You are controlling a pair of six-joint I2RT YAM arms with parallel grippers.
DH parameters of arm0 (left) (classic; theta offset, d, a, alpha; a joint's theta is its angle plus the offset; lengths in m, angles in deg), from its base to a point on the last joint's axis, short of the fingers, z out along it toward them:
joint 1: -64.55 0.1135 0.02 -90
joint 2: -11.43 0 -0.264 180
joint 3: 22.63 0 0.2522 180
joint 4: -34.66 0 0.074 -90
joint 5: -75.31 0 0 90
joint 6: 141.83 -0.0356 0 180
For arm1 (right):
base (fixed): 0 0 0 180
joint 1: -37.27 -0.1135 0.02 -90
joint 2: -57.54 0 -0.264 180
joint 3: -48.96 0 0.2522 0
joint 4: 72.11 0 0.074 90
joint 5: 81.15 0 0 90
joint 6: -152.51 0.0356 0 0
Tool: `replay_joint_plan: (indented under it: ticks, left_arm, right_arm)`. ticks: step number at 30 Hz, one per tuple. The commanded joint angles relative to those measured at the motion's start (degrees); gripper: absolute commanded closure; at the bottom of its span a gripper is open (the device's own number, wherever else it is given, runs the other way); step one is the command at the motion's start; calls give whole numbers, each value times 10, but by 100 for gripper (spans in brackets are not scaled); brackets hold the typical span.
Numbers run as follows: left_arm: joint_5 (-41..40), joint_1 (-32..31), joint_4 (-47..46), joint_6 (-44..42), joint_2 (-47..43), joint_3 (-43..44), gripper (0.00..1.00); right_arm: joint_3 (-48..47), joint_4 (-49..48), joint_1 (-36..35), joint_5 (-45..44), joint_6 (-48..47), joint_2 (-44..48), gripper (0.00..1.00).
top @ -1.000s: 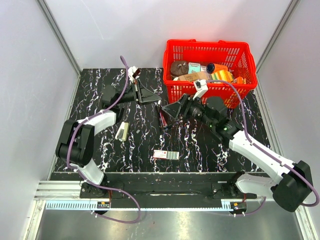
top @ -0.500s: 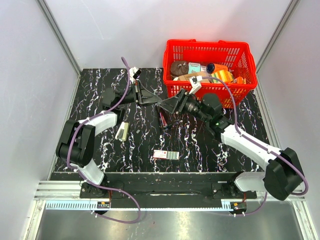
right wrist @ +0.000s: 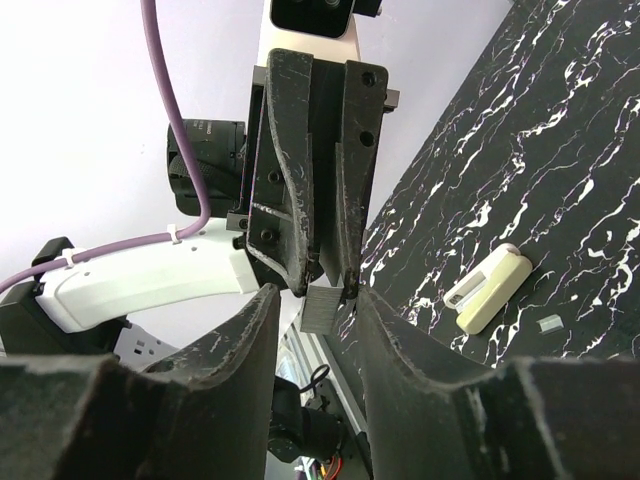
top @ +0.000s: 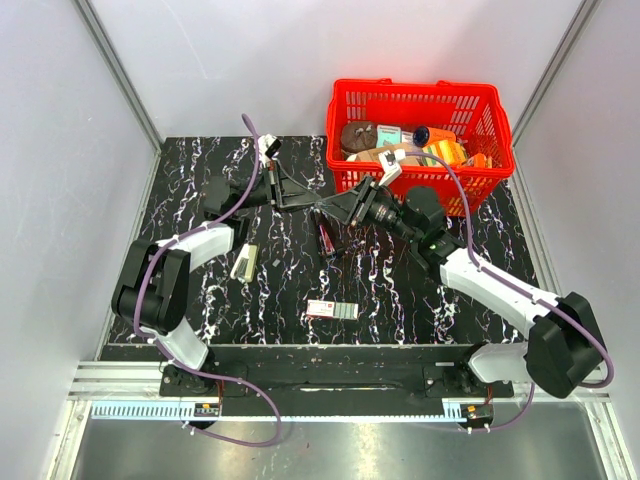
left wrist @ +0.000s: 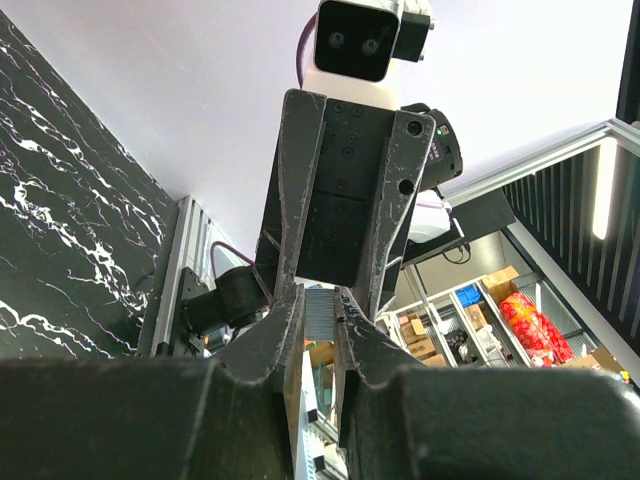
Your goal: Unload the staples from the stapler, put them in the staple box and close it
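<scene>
The slim black stapler (top: 326, 238) with its red inner part lies on the black marbled table, just below where the two grippers meet. My left gripper (top: 310, 205) (left wrist: 320, 322) is shut on a small grey strip of staples (left wrist: 320, 308), held in the air. My right gripper (top: 324, 209) (right wrist: 318, 300) faces it tip to tip. Its jaws stand open on either side of the staple strip (right wrist: 324, 306), with a gap showing on the left side. The stapler shows in neither wrist view.
A cream-beige oblong object (top: 244, 262) (right wrist: 490, 290) lies on the left half of the table. A small red-white-grey box (top: 331, 309) lies near the front. A red basket (top: 500, 125) full of items stands at the back right, close behind the right arm.
My right gripper has moved left and up from over the stapler to meet the left gripper's tips. The left arm has barely moved.
</scene>
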Motion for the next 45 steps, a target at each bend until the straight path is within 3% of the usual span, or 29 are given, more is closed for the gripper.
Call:
replay_joint_plan:
  ticks: [1, 10, 16, 22, 26, 28, 32, 34, 38, 45]
  left_arm:
    - [-1, 4, -38, 1, -9, -1, 94]
    - [-2, 5, -39, 3, -6, 0, 94]
    - [-3, 6, -32, -1, -5, -2, 94]
    - [-8, 10, -17, -12, -5, -3, 84]
    - [-16, 13, -17, -9, -4, -7, 82]
    - [-16, 13, -29, -2, -1, -5, 85]
    - [-16, 14, -35, 4, 1, -4, 88]
    - [-15, 14, -37, 4, 1, -5, 89]
    - [-13, 13, -37, 4, -3, -6, 89]
    - [-12, 13, -38, 6, -4, -5, 89]
  right_arm:
    - [-17, -42, 2, 16, 10, -2, 59]
    - [-16, -55, 2, 28, 14, -8, 68]
    - [-12, -52, 1, 28, 8, -5, 81]
    - [-9, -38, 2, 32, 2, 2, 87]
    - [-4, -39, 1, 30, 3, 8, 90]
    - [-3, -42, 0, 32, 3, 8, 89]
    - [-9, -47, 0, 42, 7, 4, 59]
    - [-6, -48, 1, 41, 10, 6, 55]
    - [-2, -52, 1, 39, 12, 6, 51]
    - [-2, -55, 2, 38, 14, 3, 60]
